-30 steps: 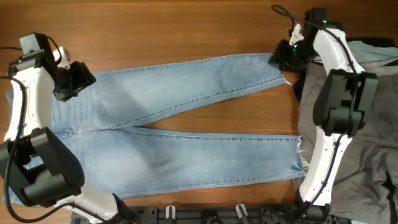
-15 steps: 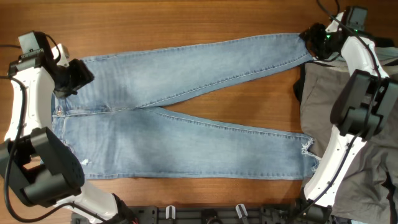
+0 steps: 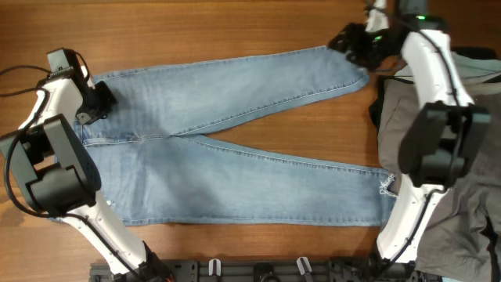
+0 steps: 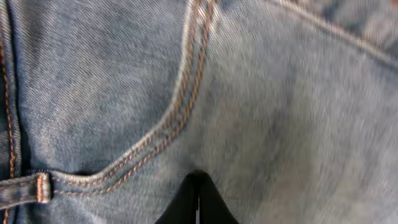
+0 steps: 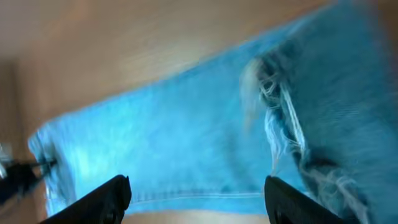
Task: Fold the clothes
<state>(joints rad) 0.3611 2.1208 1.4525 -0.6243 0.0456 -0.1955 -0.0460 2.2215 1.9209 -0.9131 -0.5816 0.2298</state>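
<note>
The clothes in hand are light-blue jeans (image 3: 235, 164), lying flat with the waist at the left and both legs running right. My left gripper (image 3: 95, 106) sits at the waist's upper corner. In the left wrist view it (image 4: 198, 183) is shut, its tips together against denim beside curved pocket stitching (image 4: 180, 106), and no fold shows between them. My right gripper (image 3: 351, 41) hovers near the upper leg's hem (image 3: 356, 74). In the right wrist view it (image 5: 199, 198) is open and empty above the frayed hem (image 5: 273, 112).
Grey trousers (image 3: 415, 125) lie heaped at the right edge, under the right arm. The lower leg's frayed hem (image 3: 385, 188) nearly touches them. Bare wooden table (image 3: 196, 31) runs along the far side above the jeans.
The right gripper pulled the upper leg's hem up and right, let go and moved left of it. The left gripper shut at the waist. The jeans now lie flatter.
</note>
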